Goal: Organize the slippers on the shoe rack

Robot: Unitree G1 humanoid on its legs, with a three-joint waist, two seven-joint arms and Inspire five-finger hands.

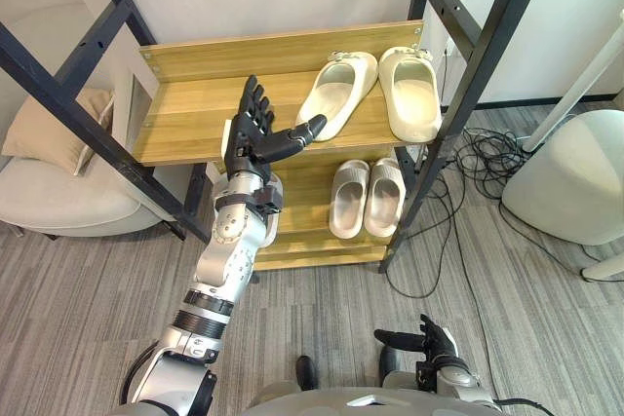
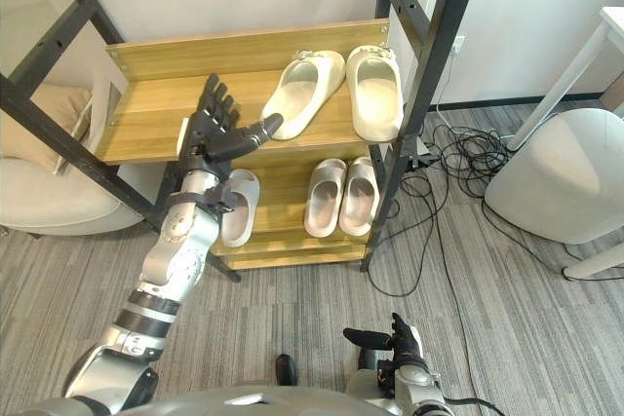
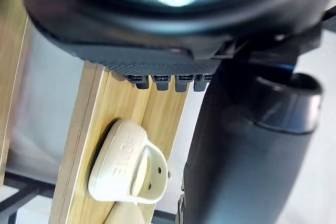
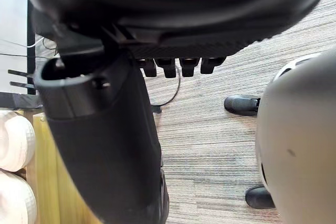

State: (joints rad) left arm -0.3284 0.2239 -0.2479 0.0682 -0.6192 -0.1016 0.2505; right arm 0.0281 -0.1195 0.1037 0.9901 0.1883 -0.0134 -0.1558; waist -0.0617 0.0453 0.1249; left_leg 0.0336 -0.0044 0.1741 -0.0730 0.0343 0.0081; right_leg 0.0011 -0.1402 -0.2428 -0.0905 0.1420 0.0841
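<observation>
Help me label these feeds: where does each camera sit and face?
Left eye: on the head, looking down at the shoe rack; left hand high, open, right hand low.
Right eye: beside it, same scene, shifted slightly.
Left wrist: along the left hand toward a slipper on a shelf.
Right wrist: along the right hand toward the floor.
Shared: both eye views show the rack and both hands.

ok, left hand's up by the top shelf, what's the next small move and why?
Probably ease the open left hand onto the skewed slipper and push it sideways into line: it lies angled on the upper shelf, its mate straight, and the hand holds nothing.
</observation>
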